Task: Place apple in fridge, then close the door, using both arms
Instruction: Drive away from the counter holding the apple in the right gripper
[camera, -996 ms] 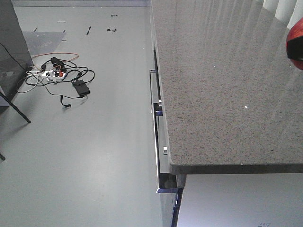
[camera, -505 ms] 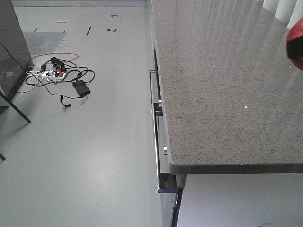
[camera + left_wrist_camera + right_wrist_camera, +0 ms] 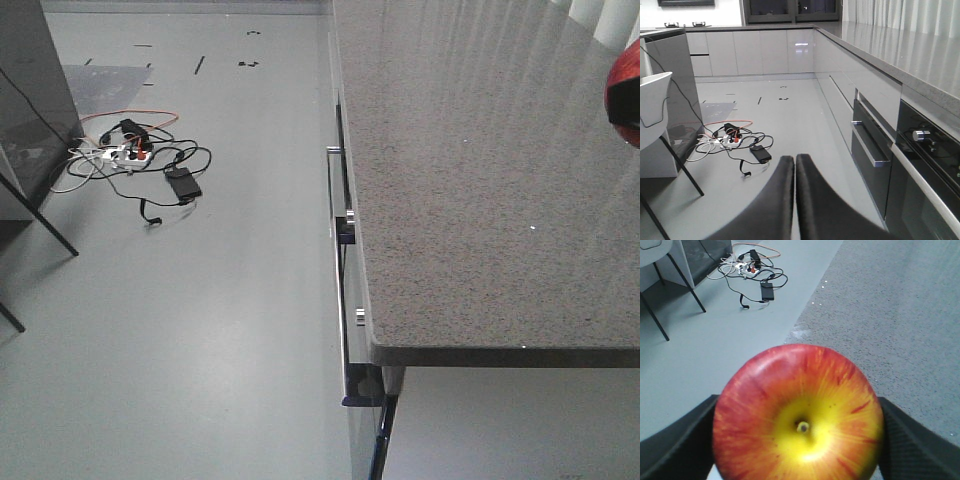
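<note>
Where the front view cuts off at right, the apple (image 3: 624, 95) shows as a red sliver above the speckled countertop (image 3: 480, 180). Left wrist: left gripper (image 3: 795, 200) pressed together, empty; cable tangle (image 3: 732, 142) ahead-left. Right wrist: right gripper (image 3: 799, 440) clamps the apple, a dark finger (image 3: 675, 445) each side.

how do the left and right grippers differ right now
The left gripper has its fingers pressed together and holds nothing; the right gripper has its fingers wide apart, one on each side of the apple. The left gripper looks out over the floor; the right gripper is at the countertop edge. Both have dark fingers.
</note>
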Controlling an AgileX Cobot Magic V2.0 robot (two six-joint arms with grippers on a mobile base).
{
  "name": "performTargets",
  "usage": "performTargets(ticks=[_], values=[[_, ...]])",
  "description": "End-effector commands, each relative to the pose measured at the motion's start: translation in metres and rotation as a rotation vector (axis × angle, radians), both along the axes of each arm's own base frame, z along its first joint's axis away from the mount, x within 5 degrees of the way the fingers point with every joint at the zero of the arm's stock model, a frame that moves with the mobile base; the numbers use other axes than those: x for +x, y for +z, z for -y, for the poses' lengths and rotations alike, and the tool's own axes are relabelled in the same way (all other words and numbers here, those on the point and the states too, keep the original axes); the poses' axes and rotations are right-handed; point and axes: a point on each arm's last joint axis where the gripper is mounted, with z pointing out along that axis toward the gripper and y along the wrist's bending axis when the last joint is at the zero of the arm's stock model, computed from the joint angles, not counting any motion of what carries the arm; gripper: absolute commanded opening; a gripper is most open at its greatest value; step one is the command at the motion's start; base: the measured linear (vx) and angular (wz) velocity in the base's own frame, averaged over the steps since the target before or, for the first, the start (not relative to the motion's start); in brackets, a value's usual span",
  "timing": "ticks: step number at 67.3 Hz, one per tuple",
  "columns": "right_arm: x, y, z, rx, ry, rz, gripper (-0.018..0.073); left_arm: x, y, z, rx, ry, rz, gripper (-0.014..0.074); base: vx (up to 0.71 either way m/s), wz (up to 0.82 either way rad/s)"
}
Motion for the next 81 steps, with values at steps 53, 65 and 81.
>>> performTargets(ticks=[53, 65, 81], values=[[-0.0026, 0.0143, 0.0011, 0.02, -0.009, 0.107, 0.015, -0.0019, 0.0132, 0.002, -0.005, -0.024, 0.1, -0.0006, -0.03, 0.33], [-0.0026, 0.0143, 0.0011, 0.02, -0.009, 0.107, 0.015, -0.0019, 0.0132, 0.002, -0.005, -0.024, 0.1, -0.0006, -0.05, 0.48], [-0.0026, 0.0143, 0.0011, 0.02, -0.009, 0.107, 0.015, -0.0019, 0.0132, 0.002, -0.005, -0.024, 0.1, -0.0006, -0.05, 0.44]])
